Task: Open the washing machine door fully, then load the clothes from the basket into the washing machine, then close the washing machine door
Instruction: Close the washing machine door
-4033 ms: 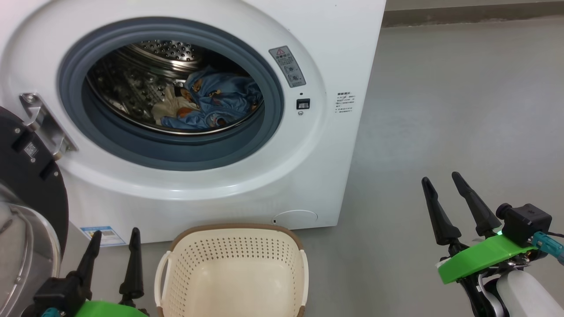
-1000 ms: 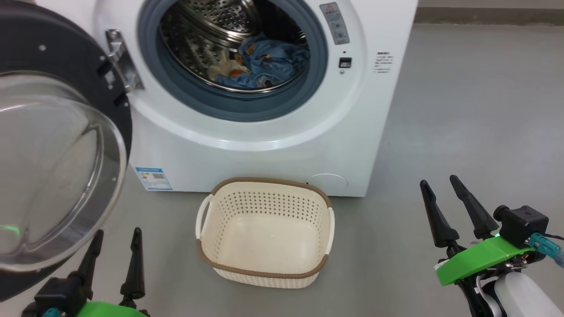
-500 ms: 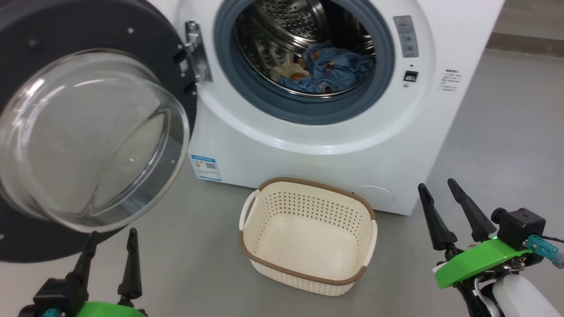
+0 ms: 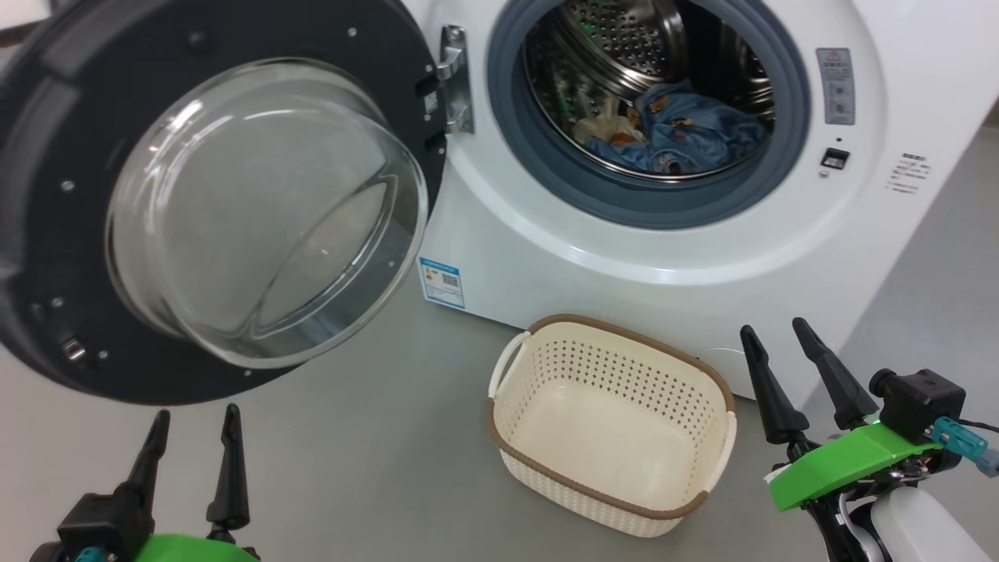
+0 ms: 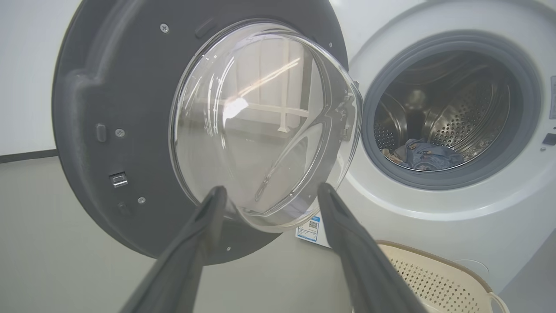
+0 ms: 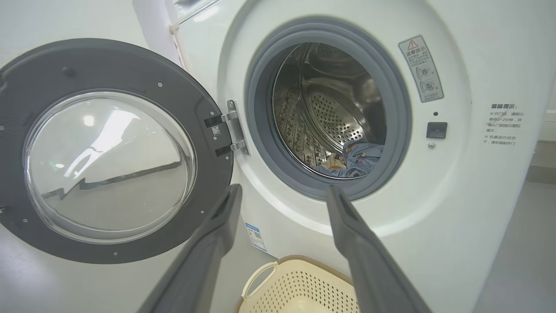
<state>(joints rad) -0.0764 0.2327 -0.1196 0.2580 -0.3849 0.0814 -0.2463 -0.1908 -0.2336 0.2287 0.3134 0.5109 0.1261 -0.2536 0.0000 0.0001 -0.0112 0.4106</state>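
Clothes done, door step next, as I read it. The soft light-blue printed clothes (image 4: 687,133) lie low inside the perforated steel drum of the big white front-loading washing machine (image 4: 624,257). The small cream perforated plastic basket (image 4: 616,367) sits empty on the grey floor (image 4: 375,437), just in front of the machine.

The large round black-rimmed washing machine door (image 4: 47,195) stands swung wide on the left, its clear glass bowl (image 4: 265,211) facing me and its metal hinge (image 4: 455,78) on the machine side.

My left fingers (image 4: 229,468) are spread, hold nothing and sit low under the door. My right fingers (image 4: 769,390) are also spread and empty, off to the right near the basket.

To close it well:
- Use the left arm, since it's nearer.
- Push on the black rim far from the hinge, near the small latch (image 5: 118,179), not on the glass.
- Follow the door's arc and keep the push flat.
- Check that no cloth hangs over the grey rubber gasket (image 4: 671,201). It looks clear from here.
- Press firmly at the end so the latch catches.
- Keep the right arm back, out of the swing.
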